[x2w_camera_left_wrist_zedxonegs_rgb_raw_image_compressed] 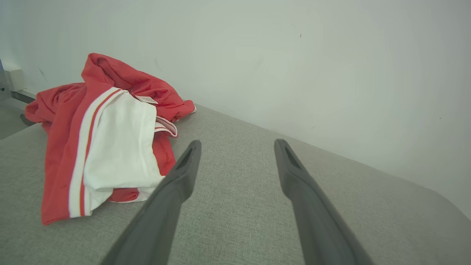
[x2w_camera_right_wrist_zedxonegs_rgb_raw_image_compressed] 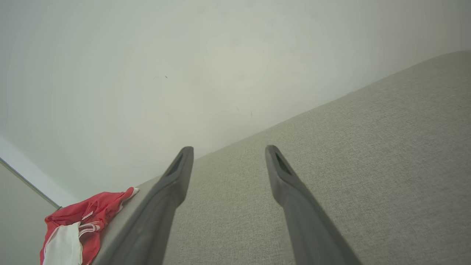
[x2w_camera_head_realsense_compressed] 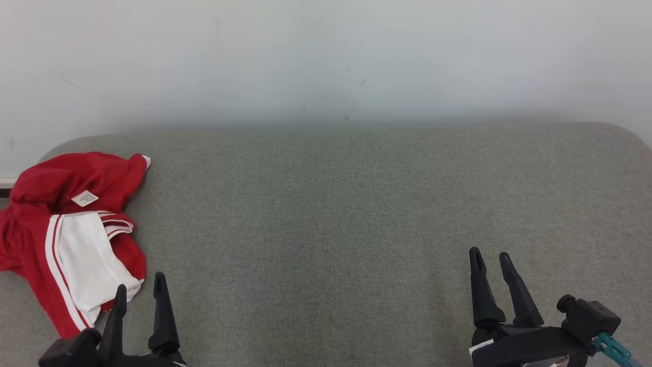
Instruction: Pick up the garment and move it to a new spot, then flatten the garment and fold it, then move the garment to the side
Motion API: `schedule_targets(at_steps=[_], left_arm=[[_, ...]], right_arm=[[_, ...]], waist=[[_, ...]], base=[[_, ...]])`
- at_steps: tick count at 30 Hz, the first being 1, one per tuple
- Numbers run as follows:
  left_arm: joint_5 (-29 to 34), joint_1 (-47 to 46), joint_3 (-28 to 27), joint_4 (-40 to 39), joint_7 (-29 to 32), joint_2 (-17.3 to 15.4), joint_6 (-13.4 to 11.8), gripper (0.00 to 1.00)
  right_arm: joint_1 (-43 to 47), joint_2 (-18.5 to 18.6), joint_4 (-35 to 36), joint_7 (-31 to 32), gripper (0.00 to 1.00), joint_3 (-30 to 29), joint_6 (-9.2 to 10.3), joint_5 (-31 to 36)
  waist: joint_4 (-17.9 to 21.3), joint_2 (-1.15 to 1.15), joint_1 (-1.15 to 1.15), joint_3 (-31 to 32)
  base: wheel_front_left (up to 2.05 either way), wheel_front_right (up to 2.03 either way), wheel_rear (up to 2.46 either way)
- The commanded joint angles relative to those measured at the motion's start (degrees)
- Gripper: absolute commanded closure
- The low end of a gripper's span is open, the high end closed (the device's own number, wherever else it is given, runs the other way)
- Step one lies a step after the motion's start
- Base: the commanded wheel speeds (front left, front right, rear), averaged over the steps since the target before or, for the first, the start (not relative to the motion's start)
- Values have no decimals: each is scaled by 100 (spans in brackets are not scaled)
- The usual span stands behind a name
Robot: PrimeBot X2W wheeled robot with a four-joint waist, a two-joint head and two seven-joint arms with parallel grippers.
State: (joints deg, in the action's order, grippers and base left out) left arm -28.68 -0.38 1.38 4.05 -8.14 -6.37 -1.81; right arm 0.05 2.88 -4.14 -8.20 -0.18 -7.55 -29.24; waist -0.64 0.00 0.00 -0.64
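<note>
the red garment (x2w_camera_head_realsense_compressed: 76, 239) (x2w_camera_left_wrist_zedxonegs_rgb_raw_image_compressed: 106, 147) (x2w_camera_right_wrist_zedxonegs_rgb_raw_image_compressed: 73, 232) is lying crumpled at the left edge of the grey fabric-covered counter (x2w_camera_head_realsense_compressed: 326, 204), reaching from near the far left corner towards the front edge. a white panel edged with red and white stripes is facing up on top of it, and a small white label (x2w_camera_head_realsense_compressed: 85, 198) is showing on the red cloth behind that panel. the left gripper (x2w_camera_head_realsense_compressed: 140, 282) (x2w_camera_left_wrist_zedxonegs_rgb_raw_image_compressed: 237, 141) is hanging at the front edge just beside the garment's near end, its two dark fingers standing wide apart and holding nothing; in the head view one finger is overlapping the white hem, and whether it is touching the cloth cannot be told. the right gripper (x2w_camera_head_realsense_compressed: 490, 252) (x2w_camera_right_wrist_zedxonegs_rgb_raw_image_compressed: 229, 147) is hovering near the front right of the counter, well apart from the garment, its fingers likewise spread open and empty, pointing towards the far edge. a pale wall (x2w_camera_head_realsense_compressed: 326, 61) is rising behind the far edge.
</note>
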Motion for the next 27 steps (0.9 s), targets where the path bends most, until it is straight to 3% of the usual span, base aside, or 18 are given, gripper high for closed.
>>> schedule_targets(at_steps=[1, 23, 27], left_arm=[[142, 12, 20, -87, -60, -44, -23, 0], [1385, 164, 121, -209, -369, -150, -149, 0], [1559, 165, 165, -171, -418, -191, -74, 0]], right_arm=[[-4, 1, 91, -58, 0, 11, 7, 152], [117, -1, 268, -368, 0, -20, 9, 1568], [140, -1, 289, -416, 0, -45, 9, 1787]], waist=[[-1, 0, 0, 1], [8, 0, 0, 1], [5, 0, 0, 12]], base=[[0, 0, 0], [0, 0, 0], [0, 0, 0]])
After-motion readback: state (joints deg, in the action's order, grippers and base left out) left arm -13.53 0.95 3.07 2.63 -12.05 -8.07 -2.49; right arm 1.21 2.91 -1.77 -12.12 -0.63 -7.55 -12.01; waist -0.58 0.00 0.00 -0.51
